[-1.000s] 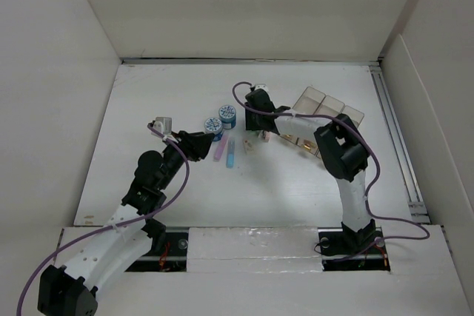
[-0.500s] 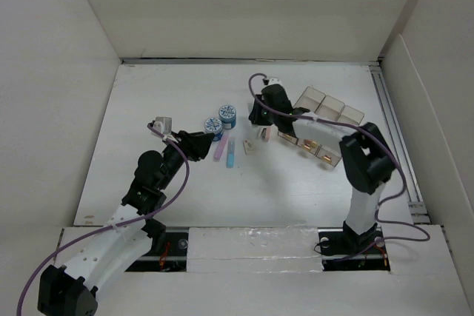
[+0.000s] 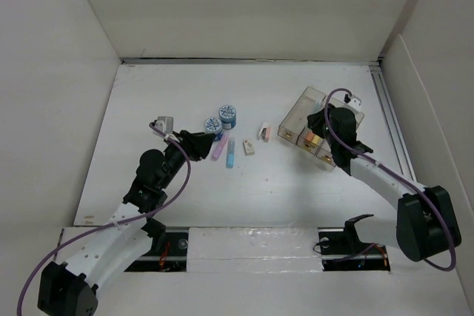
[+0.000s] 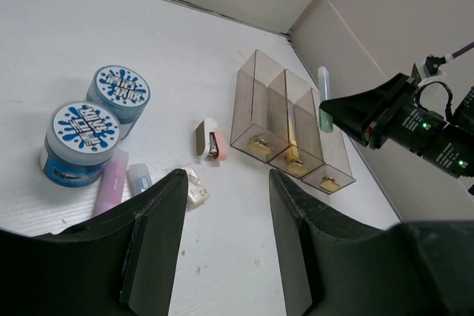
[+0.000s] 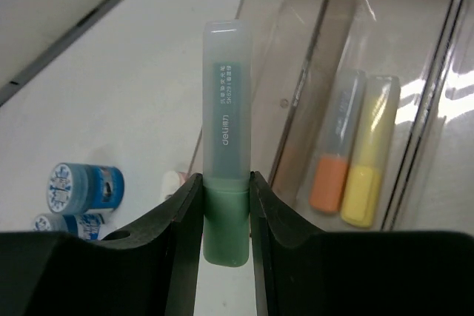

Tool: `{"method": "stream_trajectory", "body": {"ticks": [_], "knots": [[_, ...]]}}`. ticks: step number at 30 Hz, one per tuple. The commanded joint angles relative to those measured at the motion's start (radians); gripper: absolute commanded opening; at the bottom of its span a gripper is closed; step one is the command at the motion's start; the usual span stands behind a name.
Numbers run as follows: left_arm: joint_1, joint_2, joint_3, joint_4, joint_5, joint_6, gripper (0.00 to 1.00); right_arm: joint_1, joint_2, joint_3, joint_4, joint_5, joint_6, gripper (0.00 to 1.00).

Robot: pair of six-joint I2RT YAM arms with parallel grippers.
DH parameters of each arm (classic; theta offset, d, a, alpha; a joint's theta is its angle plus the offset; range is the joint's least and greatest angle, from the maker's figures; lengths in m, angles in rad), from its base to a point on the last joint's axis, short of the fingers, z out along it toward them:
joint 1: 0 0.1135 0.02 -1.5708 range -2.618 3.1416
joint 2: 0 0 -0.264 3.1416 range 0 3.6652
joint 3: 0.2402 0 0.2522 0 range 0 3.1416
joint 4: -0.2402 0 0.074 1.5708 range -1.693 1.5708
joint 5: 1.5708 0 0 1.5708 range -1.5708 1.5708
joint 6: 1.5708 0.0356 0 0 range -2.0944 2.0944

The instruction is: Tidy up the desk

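The desk [image 3: 148,94] fills the middle of the top view, a matte white surface with white panel walls around it and a metal rail [image 3: 390,131] along its right edge.

Left of centre, the left end effector [image 3: 204,143] hangs over the desk with its fingers [image 4: 155,234] partly open and nothing between them. Just beyond its tips stand two blue-lidded jars [image 3: 213,126] [image 3: 227,115], side by side and upright. Near them lie a pink highlighter [image 3: 220,150] and a pale blue highlighter [image 3: 230,153], close together. To their right sits a small beige piece [image 3: 249,148], and just beyond it a small white and orange stapler [image 3: 264,132].

Further right is a clear three-compartment tray [image 3: 296,120]. One of its compartments holds an orange highlighter [image 5: 333,160] and a yellow highlighter [image 5: 369,160], lying side by side.

The right end effector [image 3: 326,120] hangs above the tray, clamped narrow on a green highlighter [image 5: 226,146]. It grips the green cap, and the frosted body sticks out past the fingertips, over the tray's left wall.
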Motion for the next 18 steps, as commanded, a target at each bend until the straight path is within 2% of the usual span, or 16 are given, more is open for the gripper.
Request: {"method": "stream_trajectory", "body": {"ticks": [1, 8, 11, 15, 17, 18], "knots": [[-0.005, 0.013, 0.021, 0.044, 0.016, -0.008, 0.44, -0.028, -0.038, -0.003, -0.001, 0.013, 0.021, 0.11], [-0.005, -0.001, 0.016, 0.043, -0.001, -0.007, 0.43, -0.037, 0.003, -0.006, -0.038, -0.004, 0.047, 0.13], [-0.005, -0.004, 0.007, 0.050, -0.015, -0.005, 0.43, -0.037, -0.014, -0.026, -0.050, 0.029, 0.050, 0.20], [-0.005, -0.004, 0.010, 0.046, -0.013, -0.002, 0.43, -0.047, -0.014, -0.030, -0.075, 0.055, 0.051, 0.35], [-0.005, -0.002, 0.009, 0.047, -0.021, -0.002, 0.43, -0.047, -0.029, -0.035, -0.081, 0.062, 0.056, 0.36], [-0.005, 0.001, 0.012, 0.044, -0.022, -0.002, 0.43, -0.047, -0.033, -0.041, -0.076, 0.063, 0.055, 0.41]]}}
